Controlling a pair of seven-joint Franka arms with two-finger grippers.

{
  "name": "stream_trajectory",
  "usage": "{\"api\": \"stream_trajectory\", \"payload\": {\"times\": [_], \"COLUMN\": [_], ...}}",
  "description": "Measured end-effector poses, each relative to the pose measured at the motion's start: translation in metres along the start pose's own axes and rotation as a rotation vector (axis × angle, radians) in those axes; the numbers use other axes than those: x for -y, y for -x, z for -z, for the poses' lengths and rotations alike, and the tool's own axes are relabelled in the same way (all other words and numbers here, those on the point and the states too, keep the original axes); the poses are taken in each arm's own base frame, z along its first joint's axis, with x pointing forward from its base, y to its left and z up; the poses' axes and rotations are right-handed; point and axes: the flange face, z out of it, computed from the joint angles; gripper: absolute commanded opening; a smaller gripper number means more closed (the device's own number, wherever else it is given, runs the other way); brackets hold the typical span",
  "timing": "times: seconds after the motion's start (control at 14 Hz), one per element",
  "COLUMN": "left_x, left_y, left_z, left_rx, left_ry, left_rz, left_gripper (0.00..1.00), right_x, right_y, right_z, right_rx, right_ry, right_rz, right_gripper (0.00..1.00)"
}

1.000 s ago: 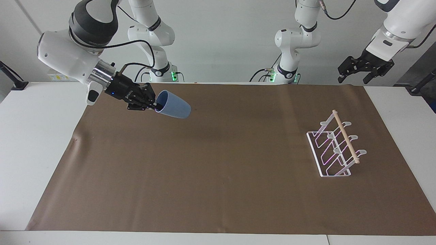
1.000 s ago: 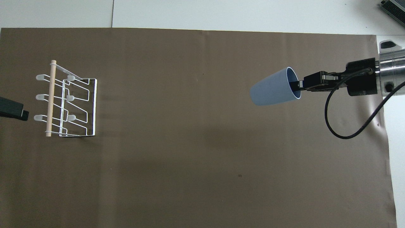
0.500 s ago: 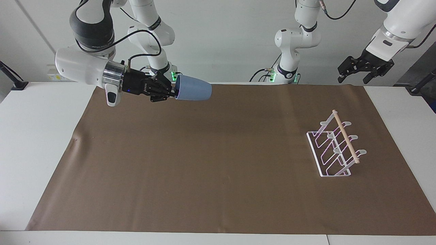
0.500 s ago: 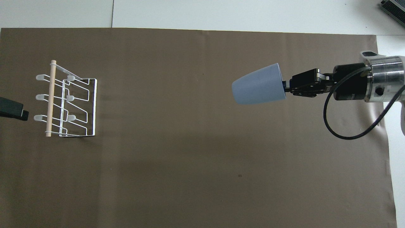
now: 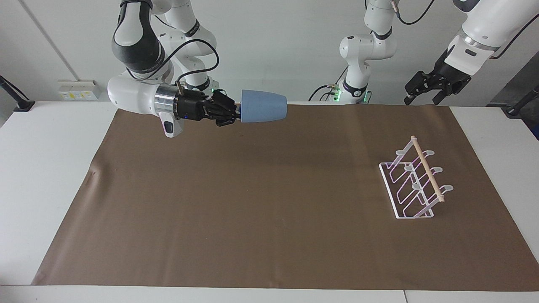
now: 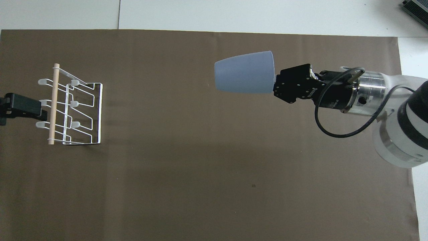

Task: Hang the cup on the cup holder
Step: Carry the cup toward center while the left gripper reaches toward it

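Right hand (image 5: 236, 112) grips cup (image 5: 264, 112) by its rim, sideways, well clear of cup holder (image 5: 414, 182), likely so a prong can enter; left hand (image 5: 427, 87), fingers spread and empty, moves in toward holder.

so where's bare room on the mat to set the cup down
Nearly everywhere: the brown mat is bare between the cup holder and the right arm's end. The cup, in the right gripper, hangs above bare mat. Only the holder's corner is taken.

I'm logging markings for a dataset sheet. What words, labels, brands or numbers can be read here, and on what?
None can be read.
right gripper: a small white mark on its black body, too small to read.
cup: plain, no print.
cup holder: no label.
brown mat: unmarked.
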Motion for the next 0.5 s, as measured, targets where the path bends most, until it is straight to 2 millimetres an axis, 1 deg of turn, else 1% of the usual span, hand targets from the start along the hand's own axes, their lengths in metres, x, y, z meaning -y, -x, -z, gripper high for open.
{"api": "stream_trajectory", "payload": {"times": [0.21, 0.36, 0.5], "left_x": [-0.019, -0.033, -0.054], "left_y": [0.003, 0.005, 0.006], "left_z": [0.003, 0.007, 0.014], "left_rx": [0.043, 0.088, 0.128], "left_ry": [0.171, 0.276, 0.398], "left_rz": [0.183, 0.326, 0.451], "left_gripper": [1.00, 1.00, 1.00], "right_x": [-0.016, -0.020, -0.023], "right_y": [0.002, 0.007, 0.011], "right_z": [-0.006, -0.018, -0.032], "right_rx": [-0.005, -0.002, -0.021], "right_ry": [-0.047, -0.045, -0.025], "right_rz": [-0.057, -0.068, -0.069], "right_gripper": [0.00, 0.00, 0.00]}}
